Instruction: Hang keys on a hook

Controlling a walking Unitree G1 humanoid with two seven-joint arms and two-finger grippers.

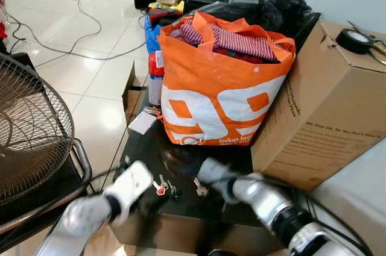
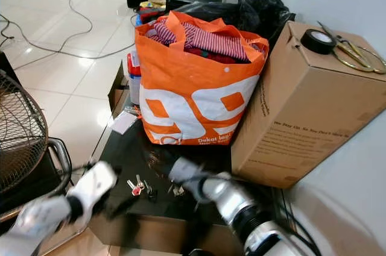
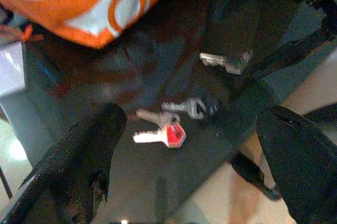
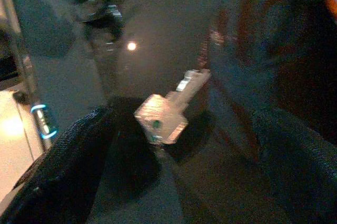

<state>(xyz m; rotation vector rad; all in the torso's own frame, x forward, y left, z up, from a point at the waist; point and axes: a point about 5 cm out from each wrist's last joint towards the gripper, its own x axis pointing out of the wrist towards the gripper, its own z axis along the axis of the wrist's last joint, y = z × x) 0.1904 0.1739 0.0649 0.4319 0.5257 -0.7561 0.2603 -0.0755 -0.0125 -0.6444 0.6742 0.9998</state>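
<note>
1. A low dark glossy bench [image 1: 181,220] stands in front of the robot. An orange shopping bag [image 1: 217,96] stuffed with striped clothes sits at its far side, and a cardboard box [image 1: 319,105] leans in at about three o'clock from the bag.
2. The keys lie on the bench near its front edge, in two lots: a bunch with a red tag [image 1: 161,187] and, just beside it toward three o'clock, a single silver key [image 1: 199,187].
3. The left fingers [image 3: 195,171] are spread wide, one black finger on each side of the red-tagged bunch [image 3: 167,127] in the left wrist view. The bunch lies ahead of them, between the tips and a little beyond, flat on the bench with its red-tagged key pointing across the gap from finger to finger.
4. The right fingers [image 4: 179,176] are also spread, hovering over the single key [image 4: 166,110], which lies just ahead of the gap. Its long axis runs away from the fingers at roughly one o'clock, head nearest them.
5. Each arm is close to its own target, so either could close in. The red-tagged bunch looks the better pick for hanging, since the single key shows no ring.
6. I can see no hook from here, so where the keys must go cannot be told.
</note>
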